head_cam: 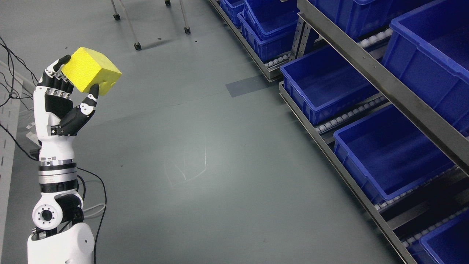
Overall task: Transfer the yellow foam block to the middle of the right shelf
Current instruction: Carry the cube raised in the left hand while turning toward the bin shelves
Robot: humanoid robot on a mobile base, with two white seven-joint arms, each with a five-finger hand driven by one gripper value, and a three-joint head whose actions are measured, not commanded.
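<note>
Upraised left robot hand [64, 97] pinches yellow foam block [91, 71] aloft.

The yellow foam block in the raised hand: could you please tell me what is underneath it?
Beneath the yellow foam block are the left hand's black thumb and fingers gripping it, with grey floor far below. The block's underside is hidden.

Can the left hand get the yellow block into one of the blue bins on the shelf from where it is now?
Probably not yet: the left hand holds the yellow foam block far left, with open floor between it and the blue bins. Nothing blocks the way.
</note>
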